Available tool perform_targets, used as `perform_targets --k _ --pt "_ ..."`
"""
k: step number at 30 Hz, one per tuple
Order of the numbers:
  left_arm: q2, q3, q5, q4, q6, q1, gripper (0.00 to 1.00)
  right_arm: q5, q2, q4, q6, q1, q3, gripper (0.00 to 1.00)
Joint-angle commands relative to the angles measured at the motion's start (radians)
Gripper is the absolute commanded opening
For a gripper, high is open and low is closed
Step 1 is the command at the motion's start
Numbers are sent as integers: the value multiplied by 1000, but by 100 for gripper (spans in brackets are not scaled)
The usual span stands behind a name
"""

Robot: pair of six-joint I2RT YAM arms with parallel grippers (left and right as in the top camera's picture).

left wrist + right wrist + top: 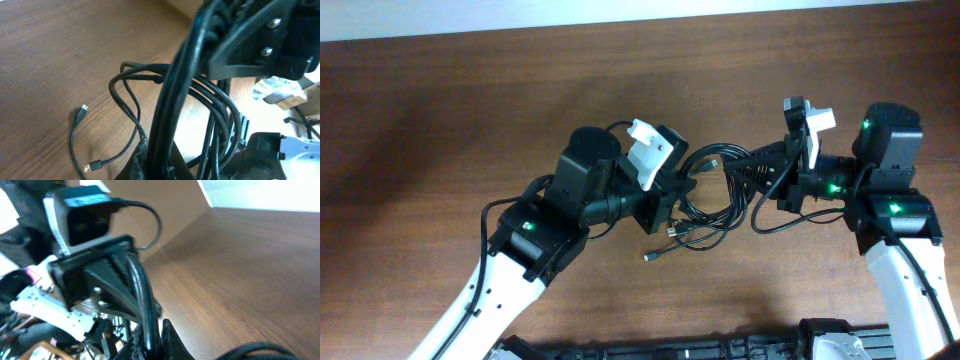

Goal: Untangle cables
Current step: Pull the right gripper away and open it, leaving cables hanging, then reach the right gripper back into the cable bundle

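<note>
Right now the cables (718,205) hang mid-desk as a black bundle strung between the two arms, which meet near the middle of the brown desk (440,110). The left fingers (678,190) are pressed together on the bundle's left side, and the right fingers (748,170) are pinched on its upper right side, so both arms grip the same cables close to each other.

From the left wrist, the left fingers (142,162) show at the bottom edge with several cords (167,115) rising out from between them. These run up as one thick strand to the right fingers (240,52) at the top right, which are clamped on it. Beside that strand, other loops curve out to the left and right and hang above the desk (55,50). Two loose ends trail to the lower left, each with a small plug, one silver (83,108) and one gold (93,164), both hanging above the wood and apart from each other.

From the right wrist, a thick cable (145,305) climbs from between the right fingers (136,341) to the ribbed left fingers (107,290), closed on it.

Overhead, the loose plug ends (660,248) show just below the bundle, nearer the left arm.
</note>
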State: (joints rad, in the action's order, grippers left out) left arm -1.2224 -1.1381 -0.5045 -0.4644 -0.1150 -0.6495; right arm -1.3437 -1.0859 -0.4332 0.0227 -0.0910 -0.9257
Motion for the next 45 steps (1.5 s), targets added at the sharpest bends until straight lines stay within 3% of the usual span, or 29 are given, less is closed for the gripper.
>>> perform_targets --k 1,9,15,22,26,29,34,37,42,45 --pt "10 -12 4 6 42 16 0 170 0 -50 0 6 -11 4" --pt "59 -12 -8 1 43 97 0 441 0 -156 -40 6 -11 8" --pt "68 -12 -132 -10 113 97 0 511 0 -166 -40 6 -11 12" --pt "68 -12 -127 -24 127 97 0 570 0 -187 -40 6 -11 14" --pt "67 -12 -16 -25 130 97 0 558 0 -197 -40 6 -11 16" --pt "63 -12 185 -40 40 97 0 482 0 -201 -41 6 -11 31" --pt "63 -12 241 -23 -45 97 0 407 0 -203 -42 6 -11 60" --pt "63 -12 200 -18 -56 96 0 347 0 -180 -42 6 -11 65" --pt "63 -12 7 0 -56 80 0 369 0 -172 -45 6 -11 69" --pt "63 -12 -5 3 -56 40 0 392 0 -174 -45 6 -11 71"
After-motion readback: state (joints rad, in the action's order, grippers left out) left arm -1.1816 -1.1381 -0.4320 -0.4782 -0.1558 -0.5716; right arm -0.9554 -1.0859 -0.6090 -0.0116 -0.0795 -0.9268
